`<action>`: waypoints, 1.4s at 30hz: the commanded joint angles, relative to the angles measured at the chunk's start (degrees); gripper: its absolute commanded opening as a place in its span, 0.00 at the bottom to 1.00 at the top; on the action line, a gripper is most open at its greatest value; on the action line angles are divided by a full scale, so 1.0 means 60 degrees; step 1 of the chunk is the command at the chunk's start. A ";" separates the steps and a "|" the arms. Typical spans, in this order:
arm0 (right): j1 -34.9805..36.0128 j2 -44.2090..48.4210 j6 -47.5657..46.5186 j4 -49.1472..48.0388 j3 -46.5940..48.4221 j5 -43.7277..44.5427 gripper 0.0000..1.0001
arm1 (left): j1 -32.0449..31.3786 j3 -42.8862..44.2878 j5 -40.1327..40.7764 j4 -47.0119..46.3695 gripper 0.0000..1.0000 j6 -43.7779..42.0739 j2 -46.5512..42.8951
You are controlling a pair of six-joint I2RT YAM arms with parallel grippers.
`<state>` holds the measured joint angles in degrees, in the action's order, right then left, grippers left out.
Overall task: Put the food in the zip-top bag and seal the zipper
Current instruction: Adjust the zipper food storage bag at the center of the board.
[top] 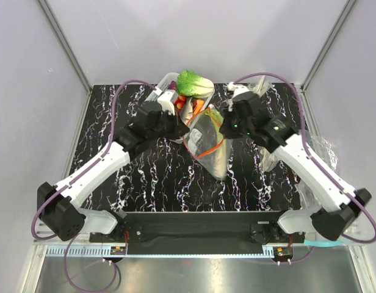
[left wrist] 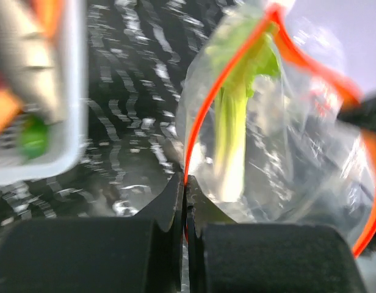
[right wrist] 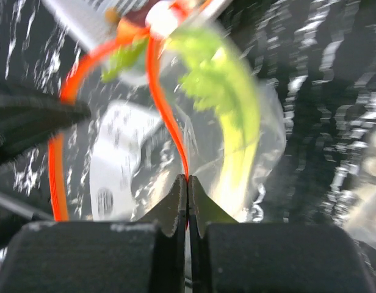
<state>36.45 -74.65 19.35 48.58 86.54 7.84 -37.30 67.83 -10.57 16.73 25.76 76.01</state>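
Top external view: the two arms meet over the zip-top bag (top: 207, 137), which lies near the middle of the black marbled table (top: 151, 177). The left gripper (top: 183, 129) stands at the bag's left edge and the right gripper (top: 223, 127) at its right edge.

Seen from the left wrist, that gripper's jaws are pressed together on the zipper (left wrist: 197, 119). The red-orange strip rises out of the pinch and curves round the pouch's mouth. Seen from the right wrist, the other pair of jaws also pinches the strip between its tips, on the opposite side of the mouth. The mouth gapes, its two lips bowed well apart.

Inside the bag lies the leek (left wrist: 232, 134), showing through the clear plastic. Its white stalk lies toward the bag's bottom and its green leaves toward the bag's mouth. A white label (right wrist: 118, 165) with print sits on the bag's wall.

Just beyond the bag sits a white tray (left wrist: 72, 91) holding orange and green pieces too blurred to name. Behind that, farther from the bag, lies a leafy green cabbage (top: 195, 83).
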 commanded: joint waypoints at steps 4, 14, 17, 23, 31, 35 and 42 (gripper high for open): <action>0.0517 -0.0392 -0.0105 -0.0261 -0.0053 0.0097 0.00 | -0.0533 0.0891 0.0309 -0.0447 0.00 -0.0190 0.0030; -0.0552 0.0533 -0.0164 -0.0142 -0.0756 0.0470 0.00 | -0.0951 0.0505 0.0312 -0.0590 0.00 -0.0134 0.0473; -0.0552 0.0181 -0.0179 -0.0318 -0.0713 0.0188 0.00 | -0.0654 0.0340 0.0018 -0.0694 0.00 -0.0104 0.0281; -0.0552 -0.0126 -0.0515 -0.0420 -0.0960 0.0187 0.00 | -0.0639 0.0399 -0.0553 -0.1045 0.00 -0.0015 0.1145; -0.0552 -0.0025 -0.0765 -0.0056 -0.0963 0.1109 0.00 | -0.0683 0.0749 -0.0640 -0.1147 0.10 -0.0031 0.1438; -0.0625 0.0166 -0.0706 0.0662 -0.0451 0.2119 0.00 | -0.0975 0.1159 -0.0919 -0.1323 0.15 0.0072 0.1745; -0.0640 0.0168 -0.0867 0.0693 -0.0376 0.1888 0.00 | -0.0904 0.1058 -0.1330 -0.1471 0.53 0.0101 0.2010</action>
<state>32.84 -74.35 15.49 53.06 82.11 17.56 -43.75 72.62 -16.38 10.46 26.37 88.03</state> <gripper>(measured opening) 0.011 0.477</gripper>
